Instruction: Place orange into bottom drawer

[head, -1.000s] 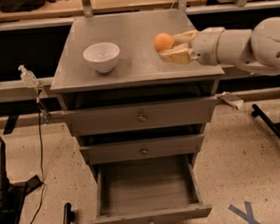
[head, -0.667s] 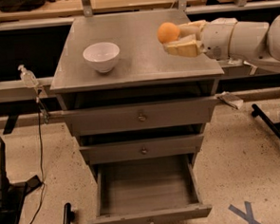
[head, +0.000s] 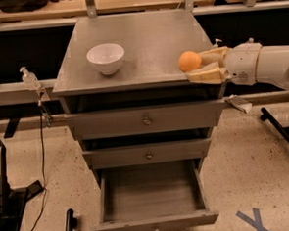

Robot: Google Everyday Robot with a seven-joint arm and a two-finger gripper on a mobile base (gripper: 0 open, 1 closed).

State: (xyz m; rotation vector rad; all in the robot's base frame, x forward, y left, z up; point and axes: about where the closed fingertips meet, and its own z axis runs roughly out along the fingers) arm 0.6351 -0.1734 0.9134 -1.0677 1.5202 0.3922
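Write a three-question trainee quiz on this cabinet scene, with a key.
1. True or false: the bottom drawer is pulled open, with nothing visible inside.
2. The gripper, at the right front edge of the cabinet top, is shut on: A) a spoon B) the orange C) a cup
3. Fill in: the white bowl stands on the cabinet top, to the camera's ___ of the orange.
Key: 1 true; 2 B; 3 left.
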